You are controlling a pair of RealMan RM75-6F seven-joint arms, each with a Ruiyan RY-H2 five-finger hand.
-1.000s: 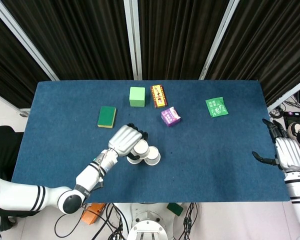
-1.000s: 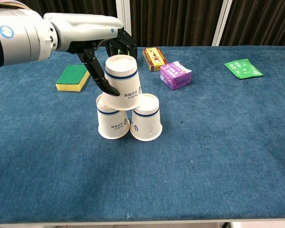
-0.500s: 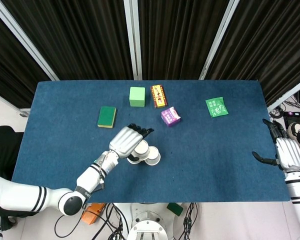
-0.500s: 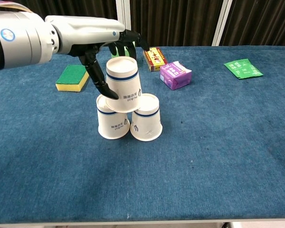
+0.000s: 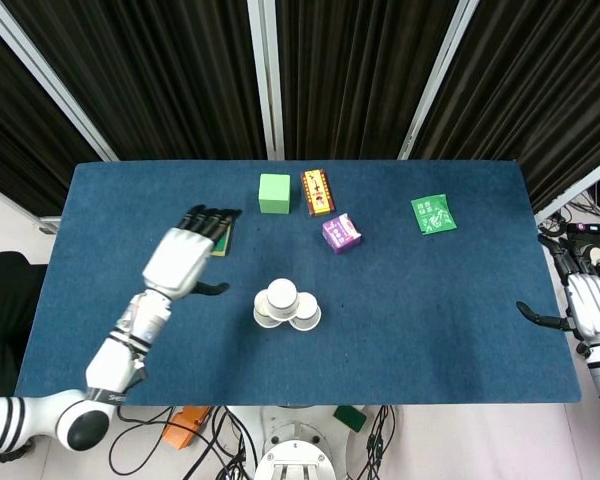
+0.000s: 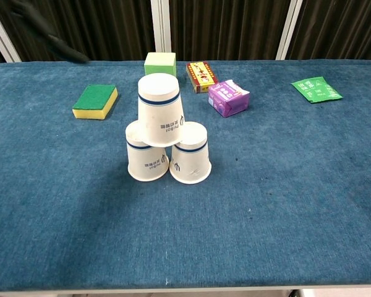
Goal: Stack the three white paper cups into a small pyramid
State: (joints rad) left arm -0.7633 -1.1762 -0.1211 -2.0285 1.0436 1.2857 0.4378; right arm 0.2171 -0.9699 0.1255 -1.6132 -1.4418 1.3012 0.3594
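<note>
A: Where do we stand with our hands?

B: Our left hand (image 5: 183,260) hangs above the table (image 5: 450,330) with fingers spread, holding nothing, at about nine o'clock from the cups and well apart from them. Our right hand (image 5: 588,308) sits off the table's right edge, fingers apart, also empty.

A: And the cups?

B: The pyramid looks built. The left bottom cup (image 6: 146,152) and right bottom cup (image 6: 190,153) stand upside down, touching, near the table's middle. The top cup (image 6: 161,110) rests upside down across both, leaning slightly left.

A: How would they handle if we had to adjust?

B: We judge them light, thin and easily crushed, and a nudge would topple them. We would take the top cup gently around its side wall, never squeezing.

A: Anything around them?

B: At twelve o'clock a green block (image 6: 160,64); at one o'clock a patterned box (image 6: 201,75) and purple packet (image 6: 228,98); at ten o'clock a sponge (image 6: 95,101); a green packet (image 6: 316,89) far toward two o'clock.
</note>
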